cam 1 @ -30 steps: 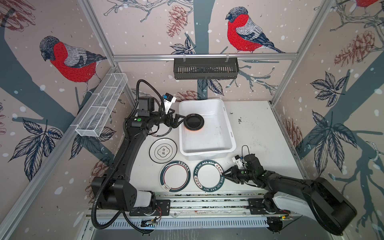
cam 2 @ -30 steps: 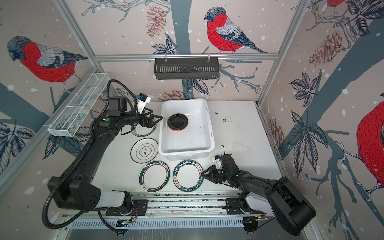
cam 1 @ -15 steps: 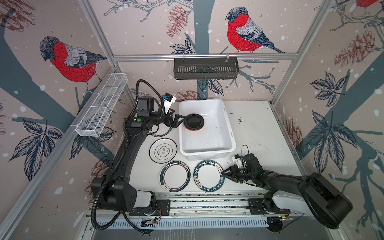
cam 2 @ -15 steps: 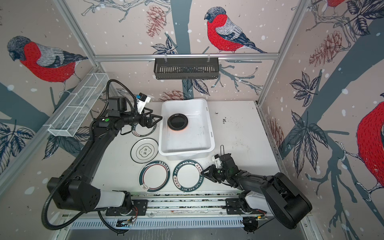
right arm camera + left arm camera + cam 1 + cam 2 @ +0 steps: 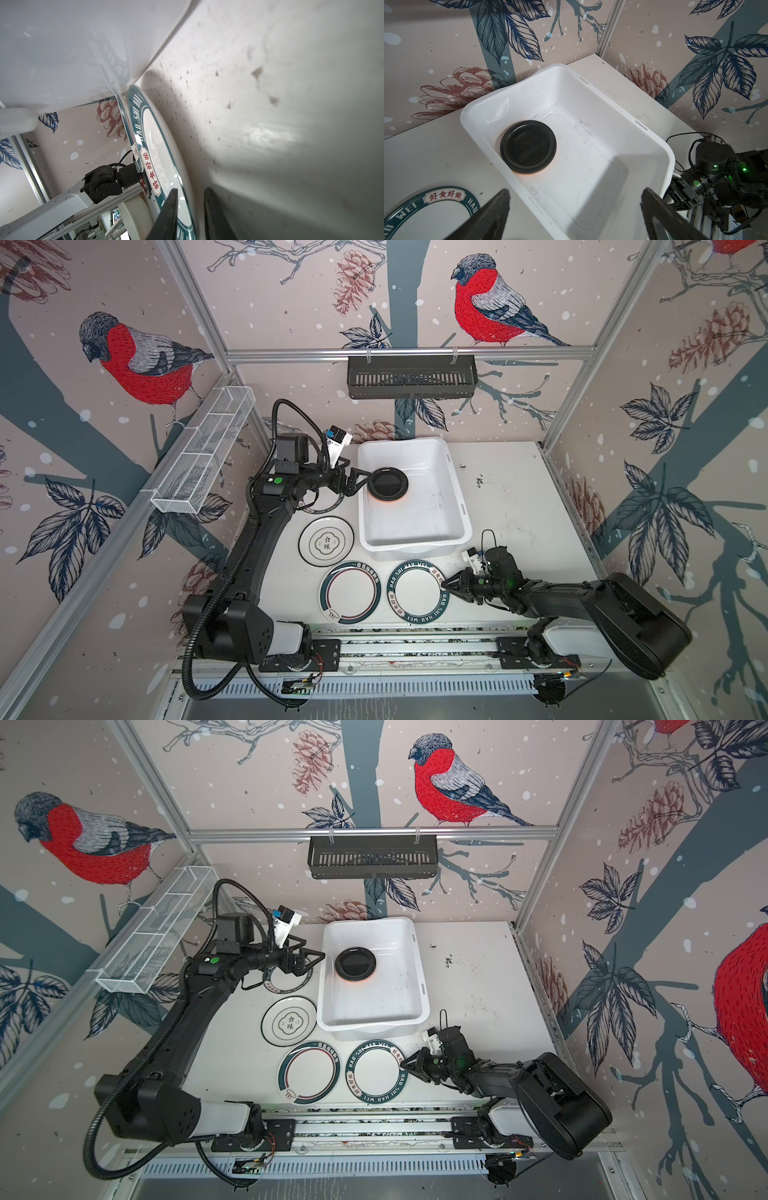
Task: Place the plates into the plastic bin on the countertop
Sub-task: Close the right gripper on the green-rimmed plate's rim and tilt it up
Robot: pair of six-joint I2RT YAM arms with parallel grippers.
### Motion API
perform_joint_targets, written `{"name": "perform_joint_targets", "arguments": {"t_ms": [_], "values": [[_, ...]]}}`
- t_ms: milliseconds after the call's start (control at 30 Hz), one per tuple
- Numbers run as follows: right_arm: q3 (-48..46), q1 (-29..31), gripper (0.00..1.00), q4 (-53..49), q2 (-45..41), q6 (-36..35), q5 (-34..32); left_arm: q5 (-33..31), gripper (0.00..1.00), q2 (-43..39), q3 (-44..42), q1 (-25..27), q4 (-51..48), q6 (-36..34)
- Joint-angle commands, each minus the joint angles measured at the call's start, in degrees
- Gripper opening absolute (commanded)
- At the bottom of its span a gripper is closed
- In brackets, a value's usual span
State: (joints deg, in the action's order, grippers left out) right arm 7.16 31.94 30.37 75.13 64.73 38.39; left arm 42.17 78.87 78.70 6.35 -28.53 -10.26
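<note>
At the worktop's near edge, the right tool [image 5: 446, 584] has narrowed astride the rim of the lettered plate [image 5: 417, 591]; grip unconfirmed, pickup looks imminent. The left tool [image 5: 362, 482] gapes wide, empty, beside the plastic bin [image 5: 415, 549], which holds a black plate [image 5: 388, 488].

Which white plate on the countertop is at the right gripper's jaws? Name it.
The round white plate with the dark green lettered rim, rightmost in the front row; the jaws of the right gripper straddle its edge. The other three lie farther left.
</note>
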Motion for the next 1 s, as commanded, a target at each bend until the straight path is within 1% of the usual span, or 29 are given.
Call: {"name": "perform_joint_targets", "arguments": {"t_ms": [0, 400, 767, 867, 967], "values": [[-0.36, 0.11, 0.24, -1.98, 0.22, 0.61, -2.86, 1.25, 0.98, -0.21, 0.06, 0.0, 1.18, 0.33], [-1.15, 0.05, 0.19, -1.42, 0.0, 0.24, -4.13, 1.33, 0.97, -0.12, 0.15, 0.07, 1.34, 0.68], [0.85, 1.41, 0.23, -0.81, 1.38, 0.45, -4.72, 1.25, 0.98, -0.3, -0.32, 0.07, 1.63, 0.59], [1.62, 2.29, 0.23, -0.77, 2.91, 0.46, -5.19, 1.33, 0.98, -0.3, -0.34, 0.08, 1.71, 0.66], [1.61, 2.64, 0.2, 0.29, 4.45, 0.79, -5.43, 1.51, 0.98, -0.45, -0.34, 0.07, 1.72, 0.66]]}}
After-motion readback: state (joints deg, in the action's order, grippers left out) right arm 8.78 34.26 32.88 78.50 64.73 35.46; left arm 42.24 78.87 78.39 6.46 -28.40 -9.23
